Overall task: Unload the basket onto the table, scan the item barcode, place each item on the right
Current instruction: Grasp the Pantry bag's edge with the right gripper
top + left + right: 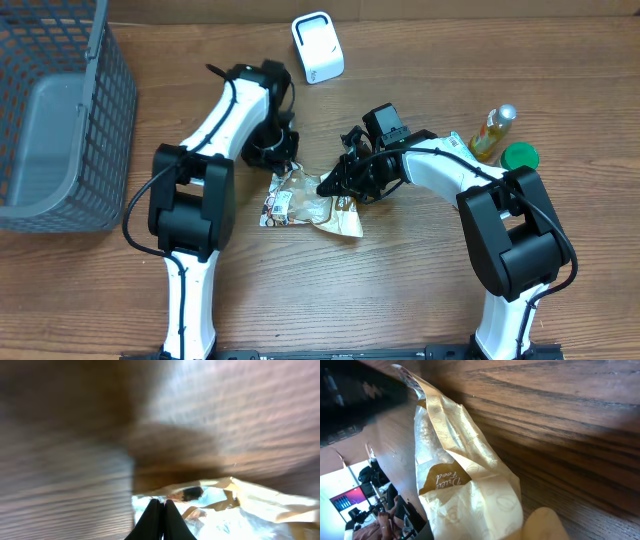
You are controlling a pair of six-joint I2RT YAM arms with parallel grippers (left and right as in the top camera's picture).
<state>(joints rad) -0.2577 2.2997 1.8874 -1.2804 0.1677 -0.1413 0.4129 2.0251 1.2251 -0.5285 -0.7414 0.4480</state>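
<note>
Crinkly clear-and-cream film makes up the snack packet (305, 205), which is held just above the wooden table (400, 300) between the two hands, its printed face up. The left gripper (285, 165) sits at the packet's upper corner with its jaws fully together; in the left wrist view the film spreads right at its dark fingertips (159, 519), but whether any of it is caught between them cannot be told. The right gripper (335, 185) is at the opposite edge of the packet. Its own camera shows the film (465, 495) rising along one dark finger (355, 395), so the packet lies in the gap, yet I cannot tell whether the jaws are clamped on it or merely standing around it. The step in hand looks like a handover: the left gripper passing the item to the right one before it is shown to the white scanner (317, 47), which stands well beyond both grippers' tips, nearer the left one. The next move calls for the left gripper to open and leave the packet in the right one, then a turn so the barcode side faces the scanner's window. Which face carries the barcode is not readable here. Slippery, floppy film may sag or slide out, so the hold should sit well inside the edge.
</note>
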